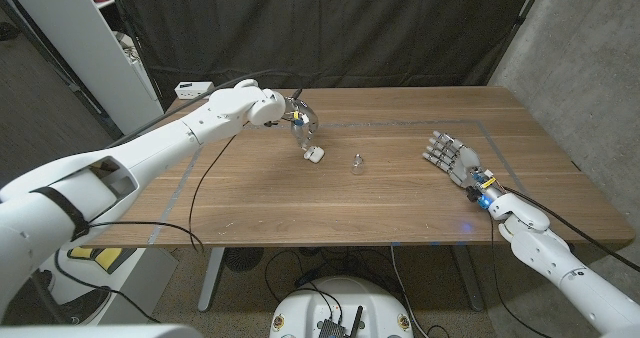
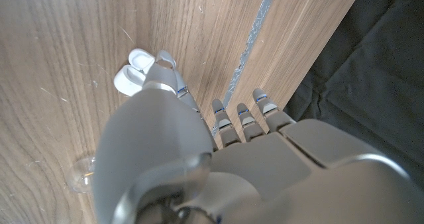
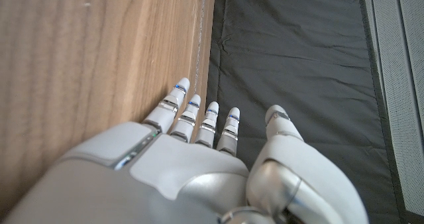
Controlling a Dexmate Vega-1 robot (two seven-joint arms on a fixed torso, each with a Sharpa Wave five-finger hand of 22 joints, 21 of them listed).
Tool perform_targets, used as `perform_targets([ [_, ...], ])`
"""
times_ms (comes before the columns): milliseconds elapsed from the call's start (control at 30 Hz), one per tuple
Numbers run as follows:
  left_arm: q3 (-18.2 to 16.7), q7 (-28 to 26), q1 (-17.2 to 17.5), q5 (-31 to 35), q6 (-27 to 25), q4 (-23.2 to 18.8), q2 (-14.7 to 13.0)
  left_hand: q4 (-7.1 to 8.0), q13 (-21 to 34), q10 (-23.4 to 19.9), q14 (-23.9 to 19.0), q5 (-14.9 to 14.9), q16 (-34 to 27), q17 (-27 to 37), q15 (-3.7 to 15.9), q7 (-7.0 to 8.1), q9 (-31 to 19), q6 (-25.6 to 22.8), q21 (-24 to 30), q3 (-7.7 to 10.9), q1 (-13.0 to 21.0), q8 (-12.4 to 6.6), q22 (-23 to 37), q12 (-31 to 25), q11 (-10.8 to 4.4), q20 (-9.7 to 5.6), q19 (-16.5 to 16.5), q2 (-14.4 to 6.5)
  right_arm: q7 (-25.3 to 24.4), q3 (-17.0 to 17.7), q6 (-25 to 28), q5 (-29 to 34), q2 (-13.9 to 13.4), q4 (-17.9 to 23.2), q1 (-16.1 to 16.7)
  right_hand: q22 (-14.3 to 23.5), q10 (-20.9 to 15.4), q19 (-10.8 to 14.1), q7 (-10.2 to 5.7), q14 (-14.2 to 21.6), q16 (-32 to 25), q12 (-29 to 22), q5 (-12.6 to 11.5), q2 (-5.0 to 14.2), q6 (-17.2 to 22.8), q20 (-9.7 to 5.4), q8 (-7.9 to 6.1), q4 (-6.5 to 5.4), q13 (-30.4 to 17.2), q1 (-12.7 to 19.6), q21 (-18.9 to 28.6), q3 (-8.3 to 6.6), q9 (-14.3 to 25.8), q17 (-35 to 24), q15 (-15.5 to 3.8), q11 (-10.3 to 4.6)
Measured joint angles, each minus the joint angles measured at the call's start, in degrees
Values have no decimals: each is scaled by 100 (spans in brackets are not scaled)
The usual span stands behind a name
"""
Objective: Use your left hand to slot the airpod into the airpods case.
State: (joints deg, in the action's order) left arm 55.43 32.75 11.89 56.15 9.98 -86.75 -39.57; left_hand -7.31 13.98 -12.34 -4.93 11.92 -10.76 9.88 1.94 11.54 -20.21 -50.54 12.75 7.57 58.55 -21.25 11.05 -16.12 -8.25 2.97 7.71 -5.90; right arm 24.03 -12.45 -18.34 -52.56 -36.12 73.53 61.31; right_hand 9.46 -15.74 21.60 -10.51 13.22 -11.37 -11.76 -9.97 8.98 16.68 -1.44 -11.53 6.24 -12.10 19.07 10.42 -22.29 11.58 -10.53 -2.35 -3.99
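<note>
Wooden table (image 1: 330,203) fills mid-frame. At right, the right hand (image 1: 452,156) rests open, fingers spread. Centre, a small clear object (image 1: 358,162) lies loose beside the open case (image 1: 314,155). Above it hangs the left hand (image 1: 298,118), fingers pointing down, perhaps holding something.

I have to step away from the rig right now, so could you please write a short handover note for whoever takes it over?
Left hand: over the table's middle, fingers down at the open white airpods case; the pictures do not settle whether it grips anything.
Right hand: idle at the table's right side, fingers apart, holding nothing.
A small clear object lies just right of the case; I cannot tell what it is.
Done: hand brought to the case.
Left: confirm the airpod is seated; it is not visible.
</note>
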Motion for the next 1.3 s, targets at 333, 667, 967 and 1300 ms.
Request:
perform_targets([
  [333, 1, -28, 146, 217, -9, -202, -35, -7, 28, -62, -20, -7, 0, 0, 20, -32, -57, -30, 0, -7, -1, -67, 0, 0, -2, -16, 16, 1, 58, 68, -190, -30, 23, -4, 151, 0, 0, 0, 0, 0, 0, 0, 0, 0, 0, 0, 0, 0, 0, 0, 0, 0, 0, 0, 0, 0],
  [667, 1, -34, 323, 559, -275, -385, -54, 10, 28, -62, -72, -29, 0, 0, 10, -63, -124, -60, 0, -23, 0, -68, 0, 0, -1, -78, 31, 2, 158, 109, -330, -48, 47, -97, 227, 0, 0, 0, 0, 0, 0, 0, 0, 0, 0, 0, 0, 24, 0, 0, 0, -24, 0, 0, 0, 0],
  [967, -57, -32, 502, 769, -541, -571, -82, -5, 28, -82, -71, -50, 0, 0, 10, -91, -147, -32, 0, -39, -1, -68, 0, 0, 21, -86, 39, 2, 254, 121, -437, -64, 73, -174, 251, 0, 0, 0, -20, 0, 0, 0, 0, 0, 20, 0, 0, 24, 0, 0, 0, -24, 0, 1, 0, 0],
  [1300, -191, -23, 730, 858, -725, -797, -126, -5, 44, -89, -71, -65, 0, 0, 10, -93, -177, -28, 0, -38, -1, -102, 22, 0, 28, -85, 39, 2, 330, 133, -528, -77, 80, -186, 306, 0, 0, 0, -86, 0, 0, 0, 0, 0, 23, 0, 0, 24, 0, 0, 0, -24, 0, 1, 0, 0],
])
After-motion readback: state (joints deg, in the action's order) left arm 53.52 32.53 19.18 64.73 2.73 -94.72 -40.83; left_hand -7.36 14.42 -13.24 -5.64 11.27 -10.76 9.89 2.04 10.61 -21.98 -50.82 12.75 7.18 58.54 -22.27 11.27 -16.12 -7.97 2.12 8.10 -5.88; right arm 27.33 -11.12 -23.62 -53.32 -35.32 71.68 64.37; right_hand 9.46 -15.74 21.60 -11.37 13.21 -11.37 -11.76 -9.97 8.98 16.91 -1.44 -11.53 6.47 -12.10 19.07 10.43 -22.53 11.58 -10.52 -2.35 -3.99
